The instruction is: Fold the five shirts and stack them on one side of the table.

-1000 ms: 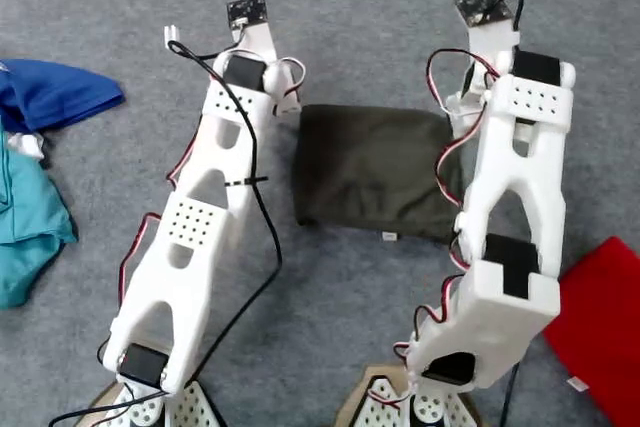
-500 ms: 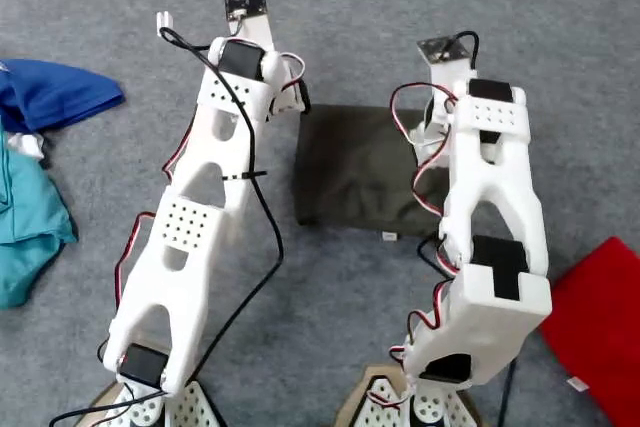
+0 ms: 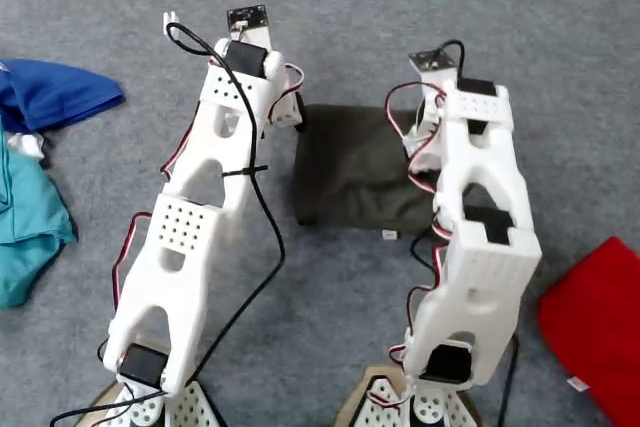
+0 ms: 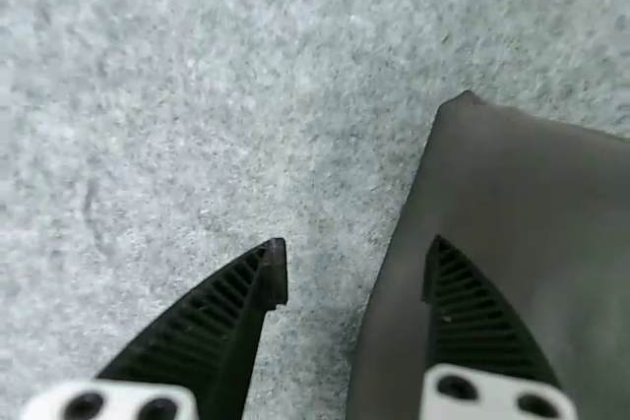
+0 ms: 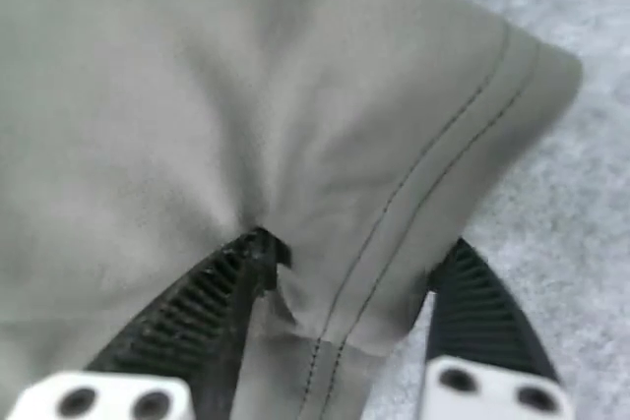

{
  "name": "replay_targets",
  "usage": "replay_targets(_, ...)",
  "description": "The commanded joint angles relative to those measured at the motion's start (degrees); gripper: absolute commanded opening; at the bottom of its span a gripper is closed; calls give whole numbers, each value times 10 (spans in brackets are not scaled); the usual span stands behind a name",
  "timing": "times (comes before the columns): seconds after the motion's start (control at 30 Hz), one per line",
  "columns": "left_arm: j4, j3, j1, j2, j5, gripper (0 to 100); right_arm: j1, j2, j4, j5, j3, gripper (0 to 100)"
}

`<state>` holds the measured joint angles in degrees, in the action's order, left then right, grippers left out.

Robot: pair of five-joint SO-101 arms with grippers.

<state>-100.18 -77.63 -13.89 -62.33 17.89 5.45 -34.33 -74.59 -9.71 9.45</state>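
Dark green shirt [image 3: 350, 162]: folded to a rectangle, lying flat at the centre of the table [image 3: 350, 27], which has a grey felt-like surface. A small white tag [image 3: 389, 236] sits at the shirt's 6 o'clock edge.

Left pincer [image 4: 356, 253]: open. It is at the shirt's 10 o'clock corner. One finger is over bare table just beside the cloth, the other over the shirt's edge. No cloth is caught between them.

Right pincer [image 5: 359, 243]: open, fingers spread, at the shirt's 2 o'clock side. A stitched hem and a puckered fold of cloth lie between the fingers. One fingertip presses into the pucker. The other is beside the hem, over the table. I cannot tell whether any cloth is lifted.

Other shirts, high view:
- Blue shirt [image 3: 50, 92]: crumpled, at the table's 10 o'clock edge.
- Teal shirt [image 3: 25, 217]: crumpled, at 9 o'clock, just beside the blue one.
- Red shirt [image 3: 595, 317]: lying flat at 4 o'clock, well apart from the green one.
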Motion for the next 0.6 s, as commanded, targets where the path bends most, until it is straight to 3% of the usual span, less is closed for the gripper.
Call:
replay_targets(0.0, -7, -4, -1, 44, -4, 232, 4, -44, -40, 6, 70, 93)
replay_targets(0.07, -7, -4, -1, 44, -4, 232, 4, -73, -70, 6, 113, 1)
replay_targets(0.37, -7, -1, 2, 44, -4, 232, 6, -152, -162, 6, 281, 5)
replay_targets(0.57, -7, 0, 34, 62, -36, 232, 66, -152, -237, 15, 396, 5)
